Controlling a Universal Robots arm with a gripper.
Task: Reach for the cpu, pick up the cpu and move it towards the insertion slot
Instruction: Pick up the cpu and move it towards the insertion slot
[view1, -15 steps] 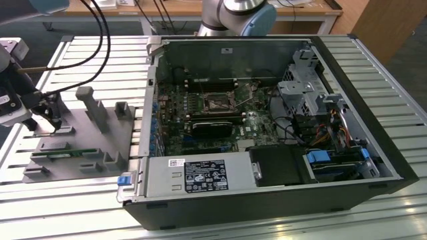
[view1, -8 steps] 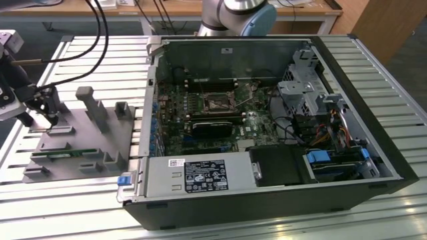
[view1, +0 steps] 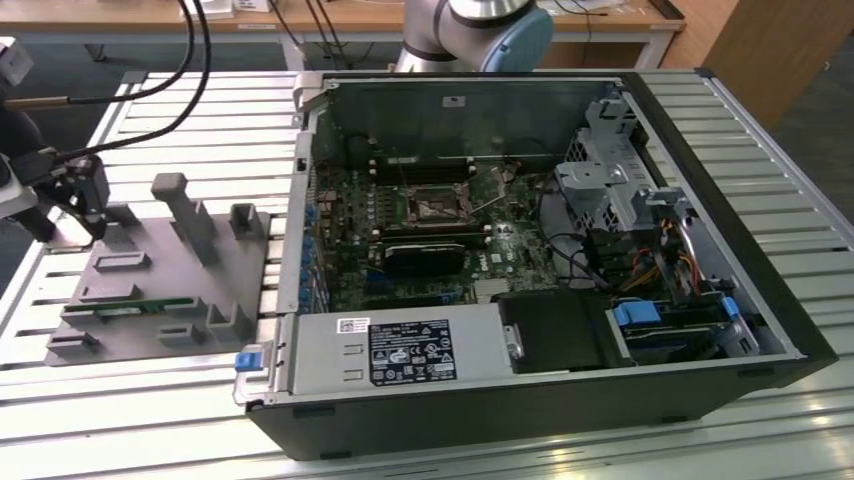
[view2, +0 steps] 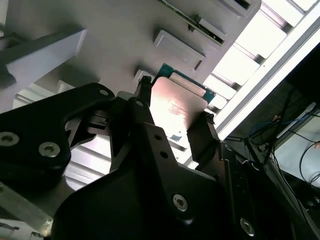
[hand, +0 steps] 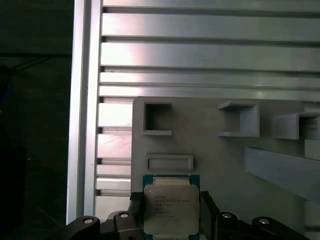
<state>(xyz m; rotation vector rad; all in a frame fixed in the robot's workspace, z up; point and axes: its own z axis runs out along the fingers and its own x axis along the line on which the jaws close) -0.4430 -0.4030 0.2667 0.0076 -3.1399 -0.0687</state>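
Grip: held the cpu by two opposite edges in the closed pincer, at the grey fixture, nine o'clock from the insertion slot in the exterior view; likely needed level carriage and steady squeeze.

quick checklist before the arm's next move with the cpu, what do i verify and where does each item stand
1. cpu centred in the end effector: ok, fingers flank two opposite edges in both wrist views.
2. Grip closed on the chip: ok, the fingers look pressed against its edges.
3. cpu lifted clear of the grey fixture: ok.
4. insertion slot vacant: ok, it looks dark and open in the exterior view.
5. computer case open above the slot: ok.
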